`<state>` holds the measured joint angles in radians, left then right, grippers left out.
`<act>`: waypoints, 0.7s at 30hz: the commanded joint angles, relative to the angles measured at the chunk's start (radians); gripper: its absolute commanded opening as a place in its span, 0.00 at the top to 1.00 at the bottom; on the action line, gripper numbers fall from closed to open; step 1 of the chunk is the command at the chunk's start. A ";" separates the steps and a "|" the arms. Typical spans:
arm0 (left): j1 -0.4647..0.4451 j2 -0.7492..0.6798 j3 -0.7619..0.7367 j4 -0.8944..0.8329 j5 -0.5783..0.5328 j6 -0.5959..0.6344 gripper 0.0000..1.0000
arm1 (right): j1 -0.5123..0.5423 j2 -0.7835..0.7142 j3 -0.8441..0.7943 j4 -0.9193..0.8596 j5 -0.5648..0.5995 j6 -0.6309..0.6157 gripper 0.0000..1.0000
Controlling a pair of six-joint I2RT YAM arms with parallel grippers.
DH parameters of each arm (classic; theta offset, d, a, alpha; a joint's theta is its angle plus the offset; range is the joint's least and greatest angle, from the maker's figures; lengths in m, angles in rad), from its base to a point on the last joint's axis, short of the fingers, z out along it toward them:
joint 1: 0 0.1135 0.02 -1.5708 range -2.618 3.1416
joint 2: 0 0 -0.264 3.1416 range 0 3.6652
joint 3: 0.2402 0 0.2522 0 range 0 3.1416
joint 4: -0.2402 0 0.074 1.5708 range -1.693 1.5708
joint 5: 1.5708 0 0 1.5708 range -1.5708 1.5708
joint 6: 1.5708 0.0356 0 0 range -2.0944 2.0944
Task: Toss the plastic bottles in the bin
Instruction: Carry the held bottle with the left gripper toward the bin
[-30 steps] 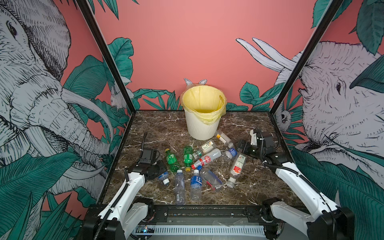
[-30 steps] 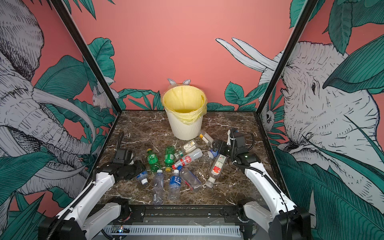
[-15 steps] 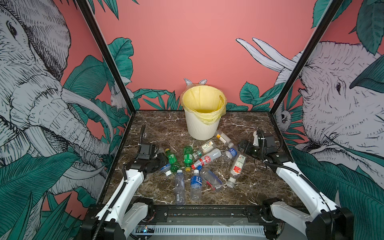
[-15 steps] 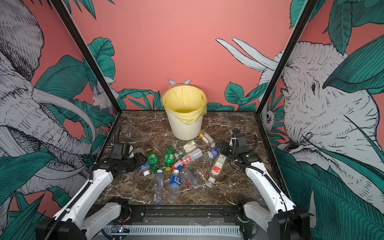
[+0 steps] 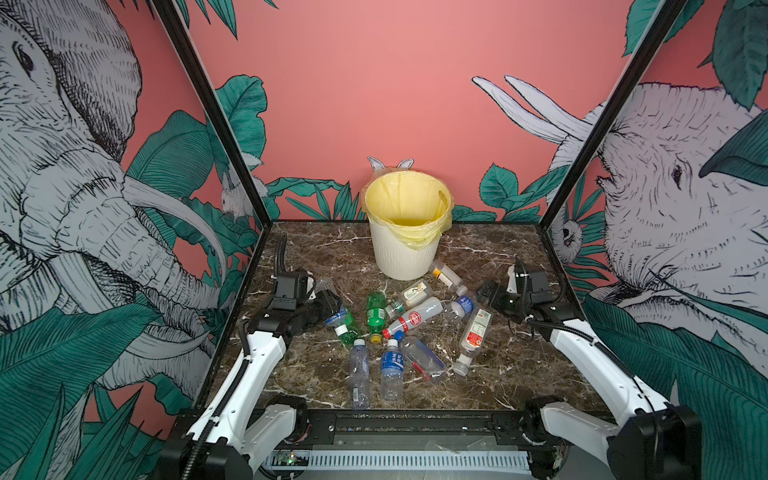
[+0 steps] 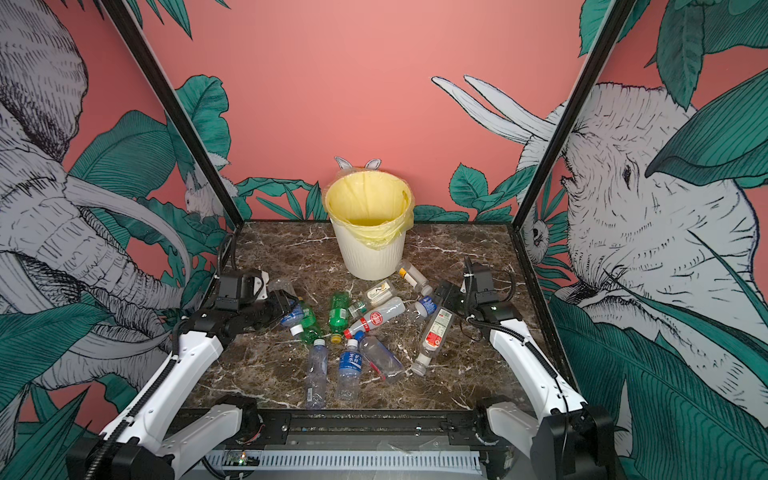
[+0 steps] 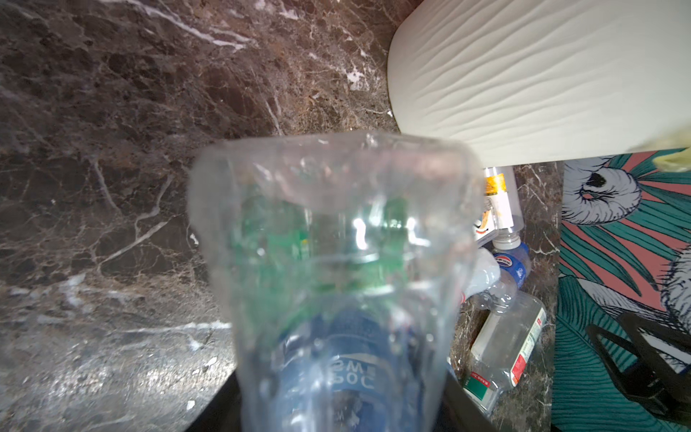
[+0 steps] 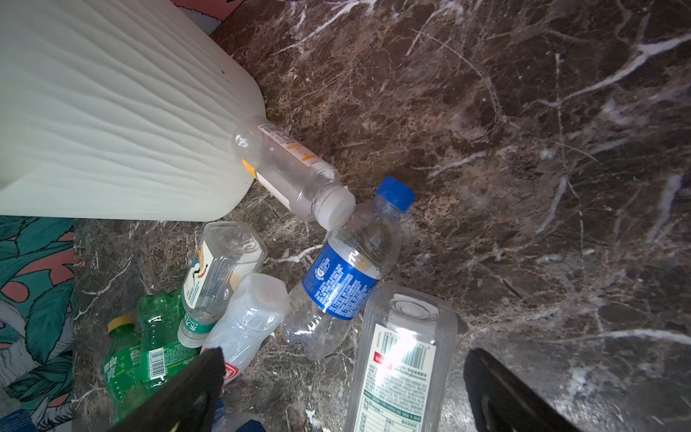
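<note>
My left gripper is shut on a clear plastic bottle with a blue label, holding it at the left edge of the pile. That bottle fills the left wrist view, base pointing away. Several other plastic bottles lie on the marble, among them a green one and a red-labelled one. My right gripper is open just above a white-labelled clear bottle and beside a blue-capped one. The cream ribbed bin with its yellow bag stands behind the pile.
The bin's wall touches a yellow-labelled bottle. Three more bottles lie toward the front edge. Patterned walls close in the left, right and back of the marble table.
My left gripper has closed further on the blue-labelled bottle and carried it back and to the right, off its earlier spot. The right gripper has hardly moved.
</note>
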<state>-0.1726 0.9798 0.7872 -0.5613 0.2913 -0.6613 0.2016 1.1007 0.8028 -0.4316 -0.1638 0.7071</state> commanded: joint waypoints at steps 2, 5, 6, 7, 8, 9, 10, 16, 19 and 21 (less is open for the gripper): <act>-0.004 0.024 0.056 0.095 0.022 0.012 0.44 | -0.041 0.008 0.004 -0.010 0.010 0.018 0.01; -0.003 0.051 0.089 0.121 0.042 0.022 0.44 | -0.058 0.014 0.001 -0.017 -0.014 0.020 0.01; -0.004 0.055 0.095 0.132 0.044 0.022 0.44 | -0.059 0.014 0.000 -0.019 -0.014 0.020 0.01; -0.003 0.059 0.098 0.147 0.045 0.023 0.44 | -0.063 0.013 -0.004 -0.023 -0.014 0.020 0.01; -0.004 0.062 0.099 0.166 0.048 0.024 0.45 | -0.064 0.009 -0.006 -0.025 -0.011 0.021 0.01; -0.004 0.064 0.093 0.191 0.050 0.018 0.45 | -0.068 0.004 -0.011 -0.031 0.000 0.021 0.01; -0.004 0.066 0.083 0.231 0.057 0.002 0.45 | -0.074 -0.003 -0.016 -0.035 0.011 0.022 0.01; -0.006 0.100 0.087 0.374 0.083 -0.048 0.45 | -0.102 -0.019 -0.044 -0.013 -0.006 0.042 0.01; -0.007 0.126 0.140 0.380 0.095 -0.024 0.45 | -0.105 -0.012 -0.048 -0.013 -0.017 0.046 0.00; -0.007 0.151 0.181 0.389 0.129 0.006 0.45 | -0.109 -0.013 -0.050 -0.017 -0.015 0.053 0.01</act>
<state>-0.1741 1.1202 0.8997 -0.2470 0.3748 -0.6804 0.0975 1.0973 0.7555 -0.4469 -0.1741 0.7383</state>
